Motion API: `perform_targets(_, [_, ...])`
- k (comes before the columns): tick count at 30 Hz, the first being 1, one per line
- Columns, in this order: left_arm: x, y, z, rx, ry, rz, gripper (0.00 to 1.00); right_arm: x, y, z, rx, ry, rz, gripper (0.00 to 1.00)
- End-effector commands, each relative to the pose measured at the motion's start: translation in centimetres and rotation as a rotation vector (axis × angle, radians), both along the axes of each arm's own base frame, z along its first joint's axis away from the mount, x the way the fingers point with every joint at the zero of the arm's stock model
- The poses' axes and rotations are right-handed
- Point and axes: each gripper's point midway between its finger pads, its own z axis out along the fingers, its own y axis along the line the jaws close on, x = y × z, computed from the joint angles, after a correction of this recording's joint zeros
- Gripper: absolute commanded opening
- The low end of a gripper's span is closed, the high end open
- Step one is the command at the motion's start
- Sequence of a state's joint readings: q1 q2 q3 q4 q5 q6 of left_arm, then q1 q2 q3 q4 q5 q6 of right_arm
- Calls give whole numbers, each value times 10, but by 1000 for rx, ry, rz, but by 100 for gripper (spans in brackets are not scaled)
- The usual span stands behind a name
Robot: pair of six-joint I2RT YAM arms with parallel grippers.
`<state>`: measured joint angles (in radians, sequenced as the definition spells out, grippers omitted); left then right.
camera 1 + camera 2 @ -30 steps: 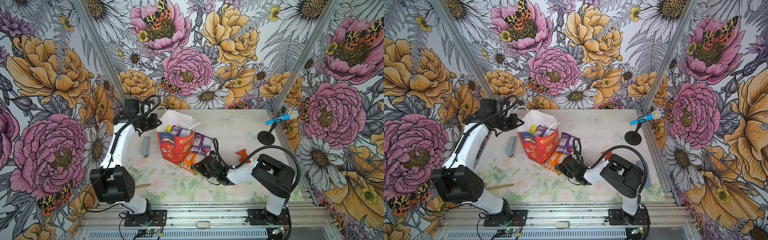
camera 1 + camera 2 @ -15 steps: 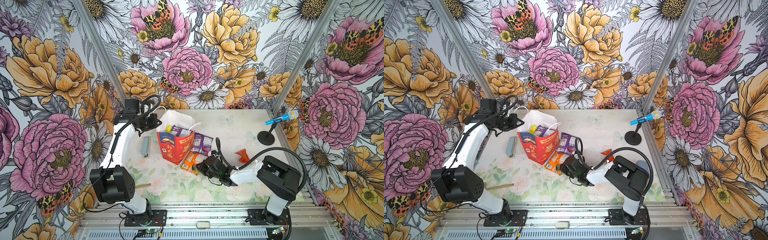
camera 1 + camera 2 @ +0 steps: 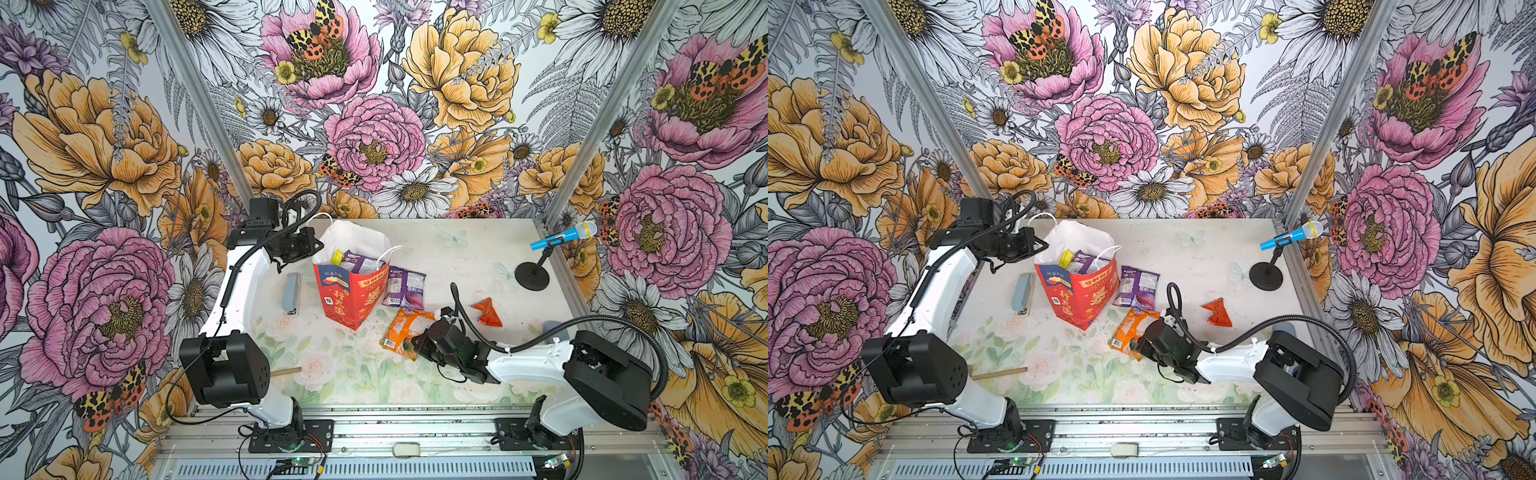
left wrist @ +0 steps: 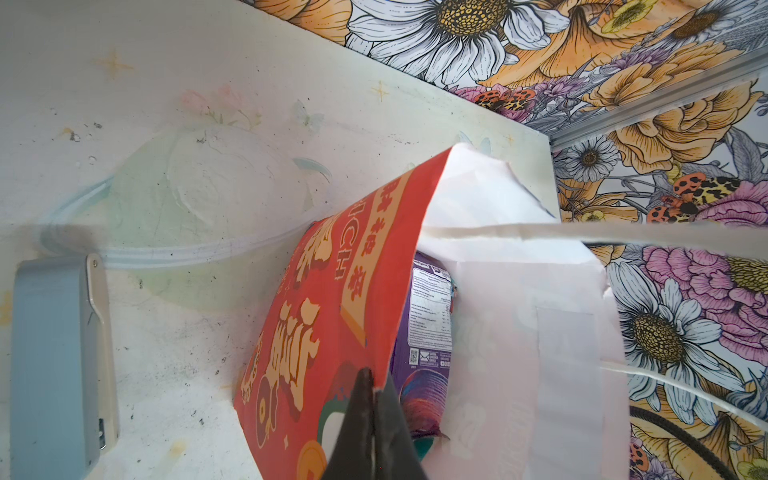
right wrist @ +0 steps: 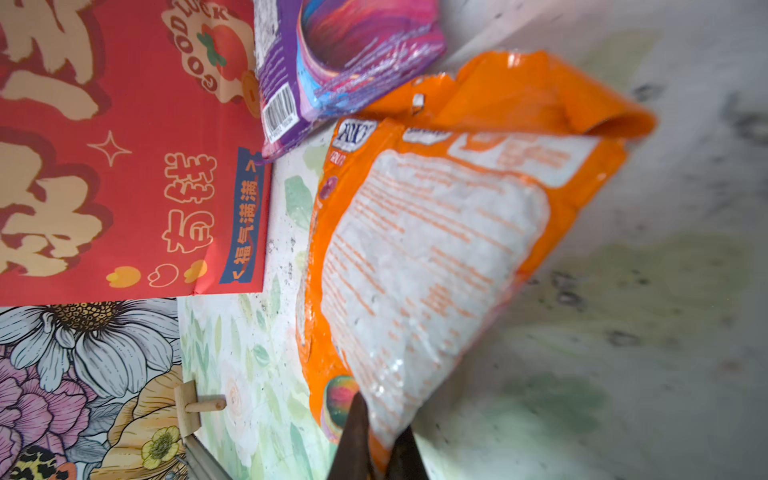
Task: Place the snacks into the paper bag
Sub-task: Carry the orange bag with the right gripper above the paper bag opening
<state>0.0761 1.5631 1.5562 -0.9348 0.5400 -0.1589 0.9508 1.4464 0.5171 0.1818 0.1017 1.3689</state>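
Two grips: left end effector (image 4: 375, 390) pinches paper bag (image 3: 351, 297) rim, right end effector (image 5: 380, 422) clamps orange packet (image 5: 436, 249)

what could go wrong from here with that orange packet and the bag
The right fingers pinch only a corner of the orange packet; it may slip out when lifted.
The purple packet beside the paper bag seems to overlap the orange one's far end and may get dragged.
The left fingers hold just the bag's rim; a bump from the packet could tear or tip it.
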Motion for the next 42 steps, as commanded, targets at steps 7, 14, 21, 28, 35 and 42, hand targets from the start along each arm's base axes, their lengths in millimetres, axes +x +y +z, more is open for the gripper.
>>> perform_targets(7, [-3,-5,0,-1,2,-3,0,5,-58,35,-122,-133,-104,0])
perform_targets(14, [-3,-5,0,3,1,-2,0,27,-81,88,-159,-250,-133,0])
perform_targets(21, [-3,-5,0,1,0,-5,0,52,-95,129,-178,-348,-160,0])
perform_targets(28, [-3,-6,0,5,-1,-4,0,82,-80,180,-228,-473,-105,0])
perform_targets(35, [-3,-6,-1,4,2,-5,0,112,-70,235,-266,-596,-83,0])
perform_targets(42, [-3,-5,0,3,-1,-5,0,136,-59,290,-249,-709,-24,0])
